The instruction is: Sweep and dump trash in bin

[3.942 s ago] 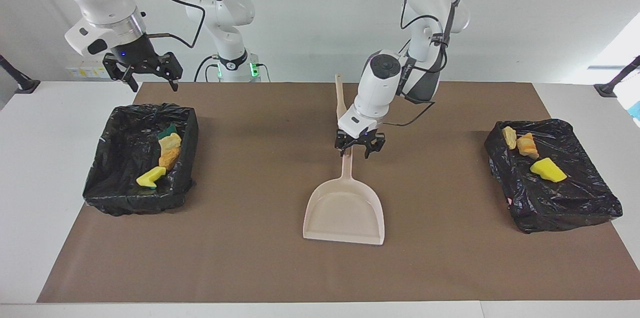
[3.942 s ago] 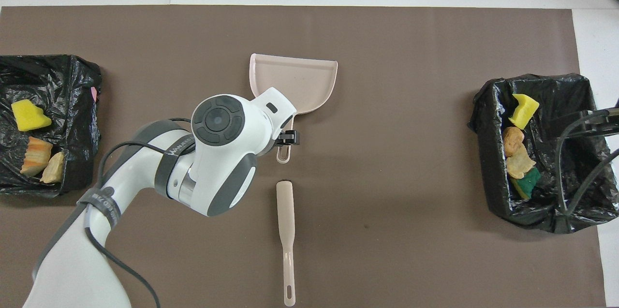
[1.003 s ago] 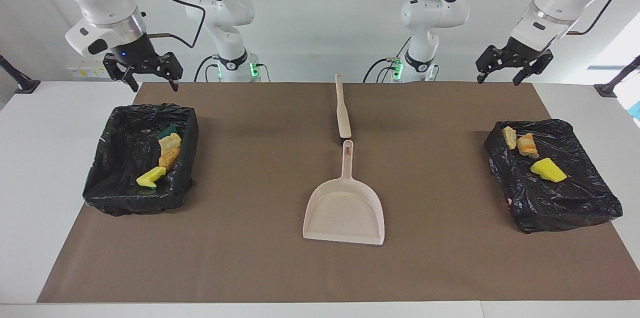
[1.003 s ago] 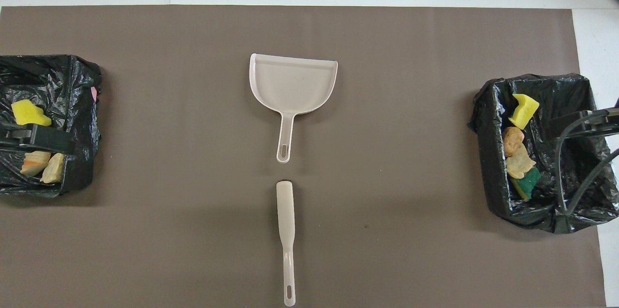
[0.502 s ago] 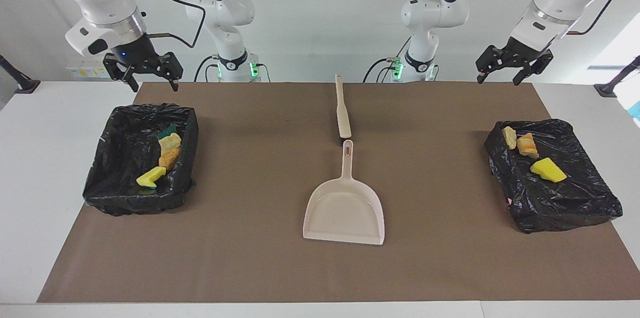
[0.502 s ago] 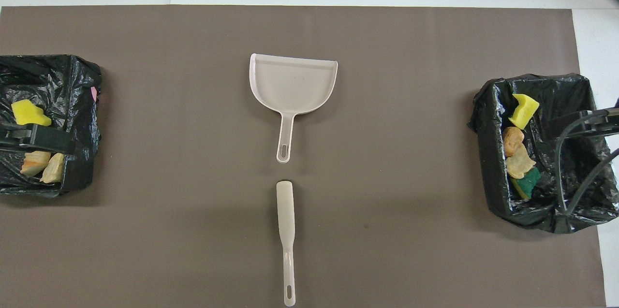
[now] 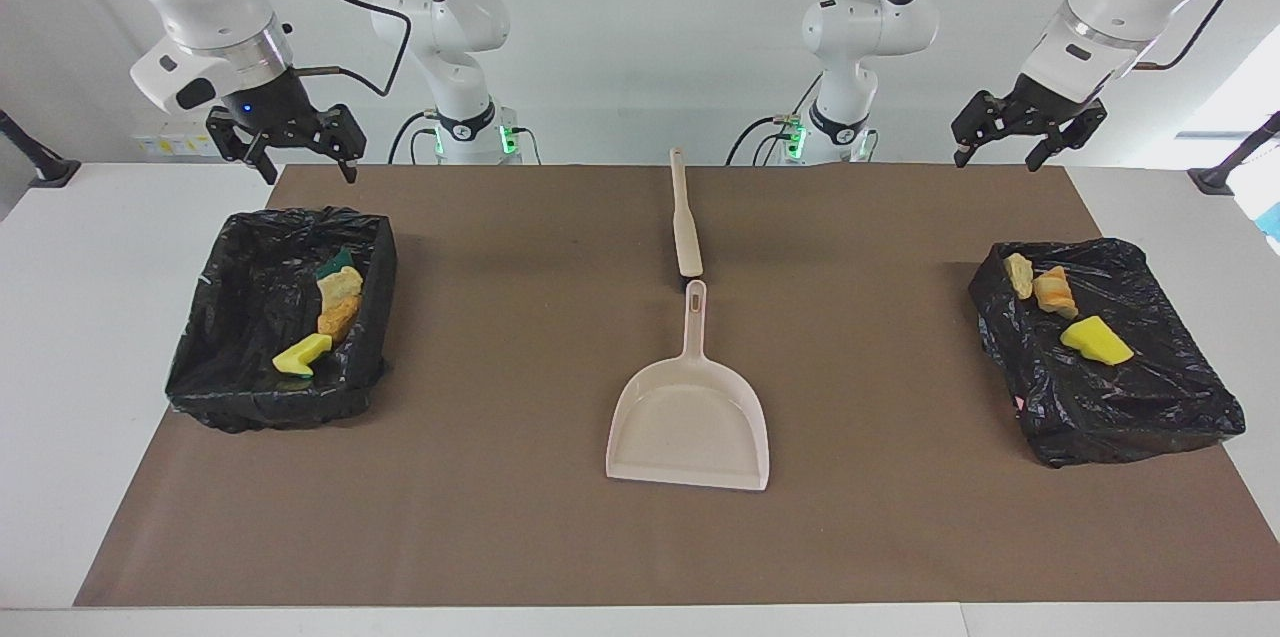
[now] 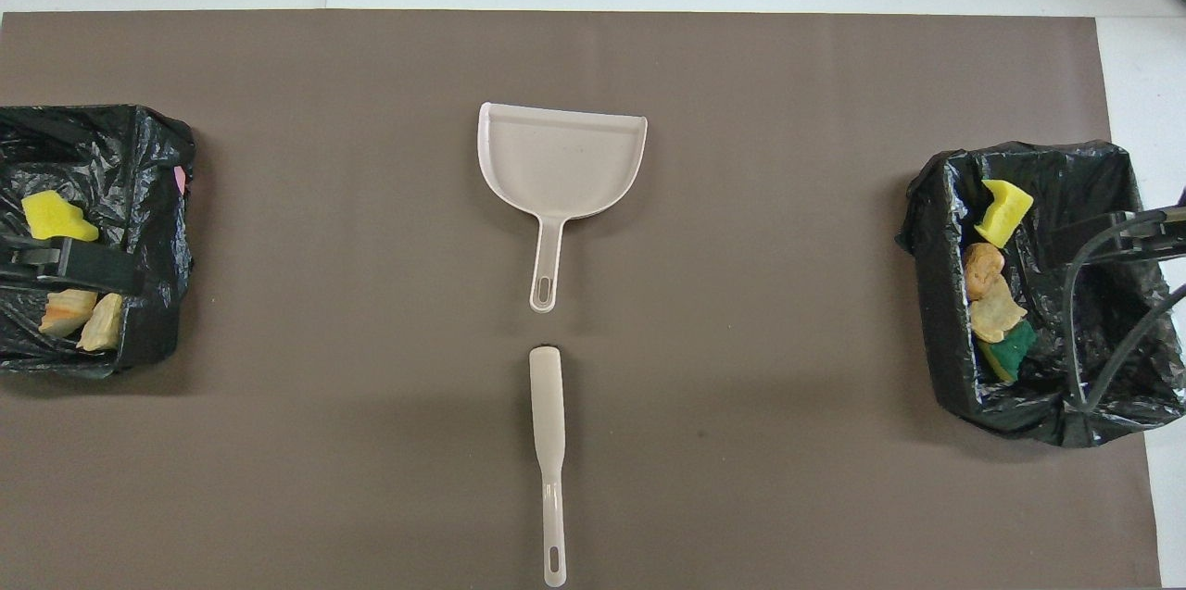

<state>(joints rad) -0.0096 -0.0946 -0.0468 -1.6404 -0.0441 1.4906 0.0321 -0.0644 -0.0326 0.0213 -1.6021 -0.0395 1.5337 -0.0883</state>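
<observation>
All the trash lies in two black-lined bins. The bin [image 7: 270, 407] at the right arm's end holds a yellow sponge chunk [image 7: 302, 354], a brown lump [image 7: 338, 302] and a green-backed chunk [image 7: 338, 262]. The bin [image 7: 1130, 427] at the left arm's end holds a beige lump [image 7: 1018, 275], a striped piece [image 7: 1053, 292] and a yellow chunk [image 7: 1096, 340]. My right gripper [image 7: 300, 157] is open and empty, raised over the mat's edge by its bin. My left gripper [image 7: 1005, 145] is open and empty, raised by its bin.
The pale pink dustpan [image 7: 690, 417] lies flat mid-mat, its handle toward the robots. The brush [image 7: 684, 222] lies in line with it, nearer to the robots. The brown mat [image 7: 500, 517] covers most of the white table.
The left gripper has let go of the dustpan handle and drawn back up to its own end of the table. Nothing has moved in the last second.
</observation>
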